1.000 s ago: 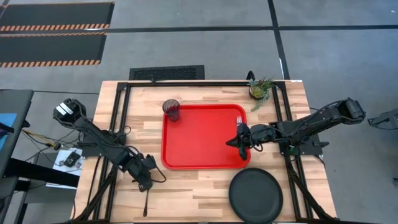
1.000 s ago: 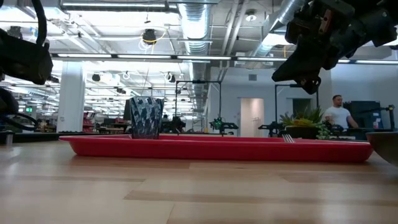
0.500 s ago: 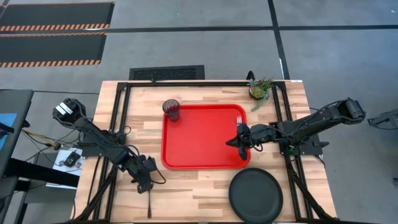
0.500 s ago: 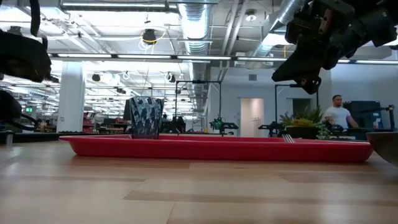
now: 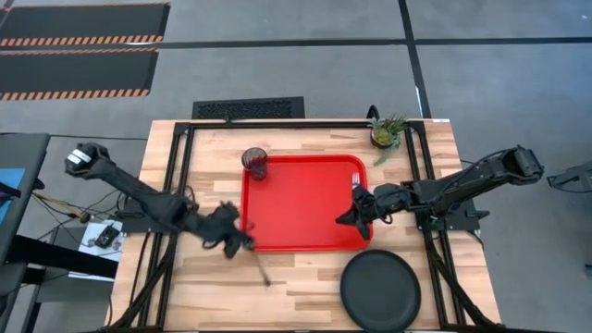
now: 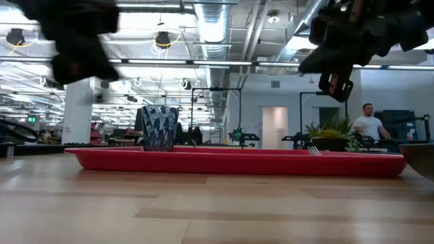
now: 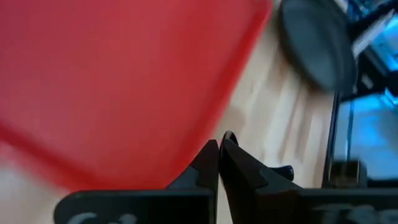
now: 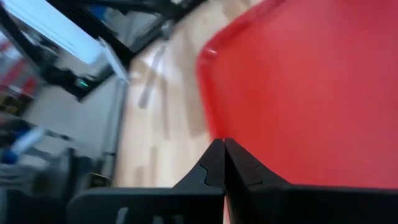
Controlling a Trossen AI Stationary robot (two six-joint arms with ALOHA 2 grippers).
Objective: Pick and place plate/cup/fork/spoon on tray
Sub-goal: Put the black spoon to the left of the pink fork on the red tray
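Fingers (image 7: 207, 165) of the left gripper (image 5: 237, 242) are seen pressed tip to tip, and the spoon (image 5: 264, 274) appears to be pinched by its handle and trails from them. It shows in the high view as a thin dark line slanting over the bare surface (image 5: 305, 277), just off the near left corner of the tray (image 5: 296, 208).

The spoon is judged light, stiff and slick. A thin handle like that can swivel in a narrow pinch, so a hold nearer the bowl would be steadier. The tray's raised rim has to be cleared before anything is lowered.

Plenty of open red floor is on offer in the middle of the tray. The cup (image 5: 255, 164) is parked at the far left corner and the fork (image 5: 355, 176) lies along the right edge near the far corner.

The right gripper (image 5: 352, 217) is held over the tray's right rim with its fingers (image 8: 214, 165) closed on nothing visible. That side is best avoided.

The plate (image 5: 380, 290) is not yet on the tray. It lies on the surface just beyond the near right corner and looks heavier, with only its rim to take hold of.
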